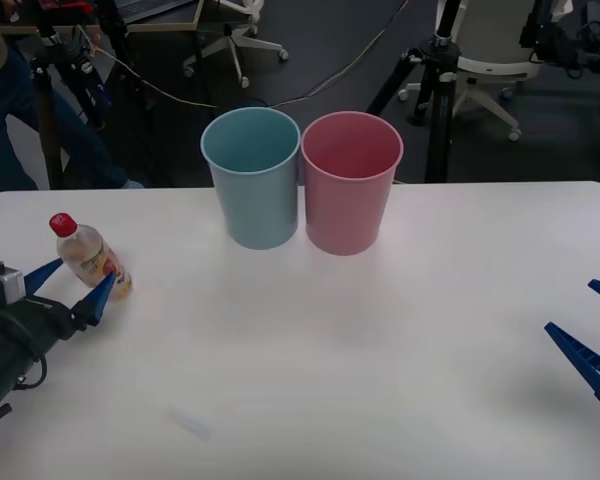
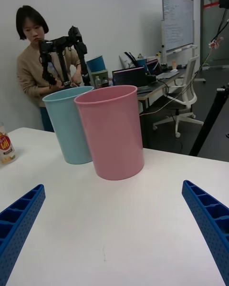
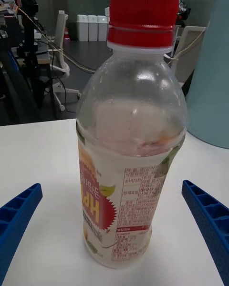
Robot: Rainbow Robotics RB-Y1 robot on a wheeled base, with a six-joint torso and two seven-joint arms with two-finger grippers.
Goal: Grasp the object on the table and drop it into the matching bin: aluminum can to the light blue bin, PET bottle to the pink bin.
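While our right gripper (image 1: 592,340) waits with jaws released far right of the pink tapered plastic bin (image 1: 350,182), our left gripper (image 1: 72,283) straddles the small clear red-capped plastic bottle (image 1: 88,254), jaws released, left of the bin on the white bench (image 1: 380,340).

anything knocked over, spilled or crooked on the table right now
Nothing stands out. The PET bottle stands upright on the table with its red cap on, between the open fingers of the left pincer. The light blue bin and pink bin stand upright, side by side. The right pincer waits open at the table's right edge.
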